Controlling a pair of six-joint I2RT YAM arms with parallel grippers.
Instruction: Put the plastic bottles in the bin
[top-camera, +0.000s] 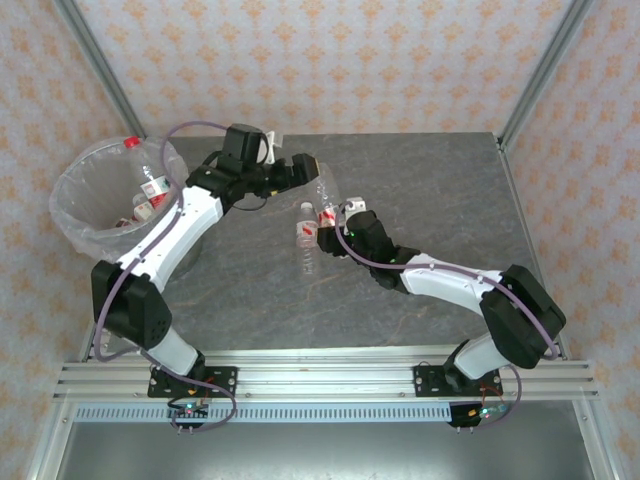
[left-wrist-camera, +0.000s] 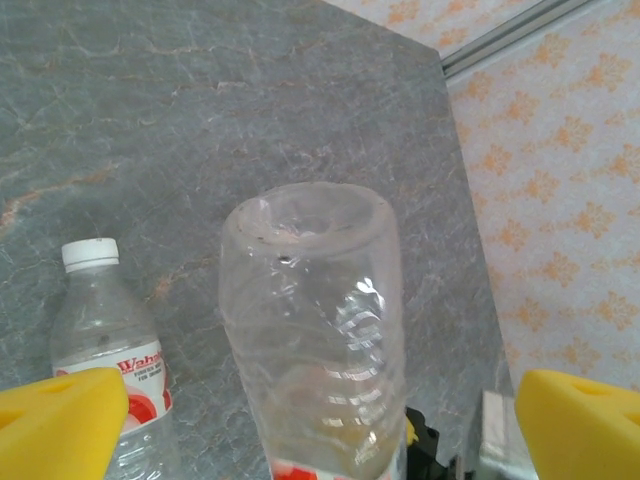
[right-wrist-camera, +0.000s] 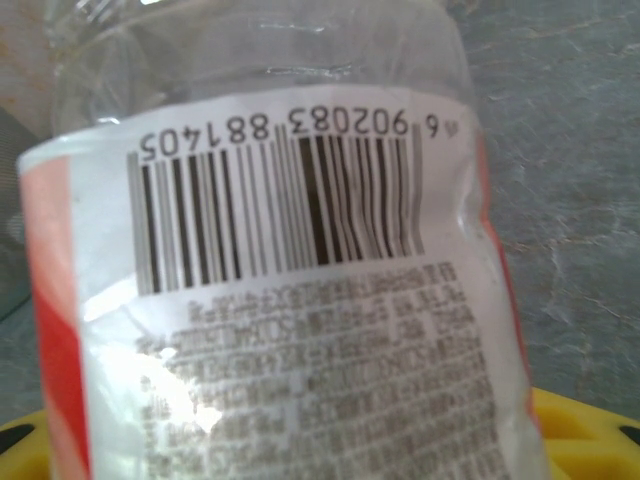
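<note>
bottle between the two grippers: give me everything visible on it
The held bottle is thin clear plastic with ribbed, slightly dented walls, and it looks empty. Its dimpled base points toward the left wrist camera, and the cap is out of sight. A red-and-white label with a barcode and fine print wraps it. It hangs above the table, beside a white-capped bottle lying there. The left gripper has its jaws wide on either side, not touching. The right gripper appears to hold it at the label.
</note>
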